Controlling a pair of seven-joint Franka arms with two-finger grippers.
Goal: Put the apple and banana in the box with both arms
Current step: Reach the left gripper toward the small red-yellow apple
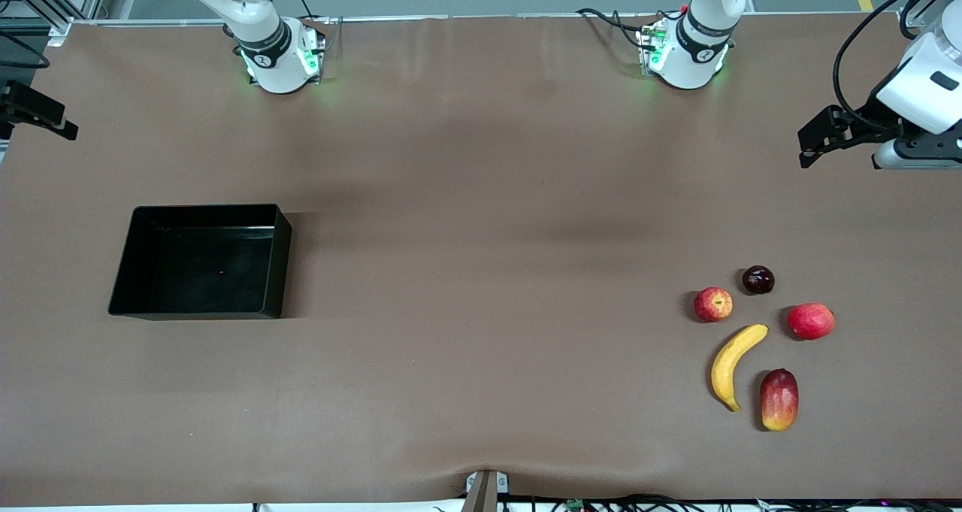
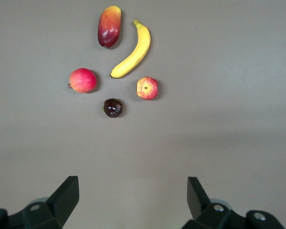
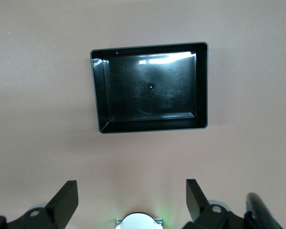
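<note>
A brown-covered table [image 1: 481, 196] fills my screen, with both arm bases lit green along its edge farthest from the front camera. The box [image 1: 284, 260], a glossy black tray, sits toward the right arm's end of the table, its interior holding nothing but reflections in the right wrist view. At the left arm's end lies a loose cluster of five fruits, none touching: the apple [image 1: 712, 304], red with yellow patches, rests just beside the upper tip of the banana [image 1: 735, 363], which curves down toward the front camera. A small dark maroon fruit [image 1: 757, 280] lies a little farther from the camera than the apple, a round red-pink fruit [image 1: 811, 321] lies beside the banana's upper tip toward the left arm's end of the table, and a red-yellow mango [image 1: 778, 399] lies alongside the banana's lower end. My left gripper [image 2: 132, 200] hangs high over bare table near the fruit, fingers spread wide and holding nothing. My right gripper [image 3: 132, 202] hangs above the table near its own base, likewise spread and unloaded, looking down at the box.
</note>
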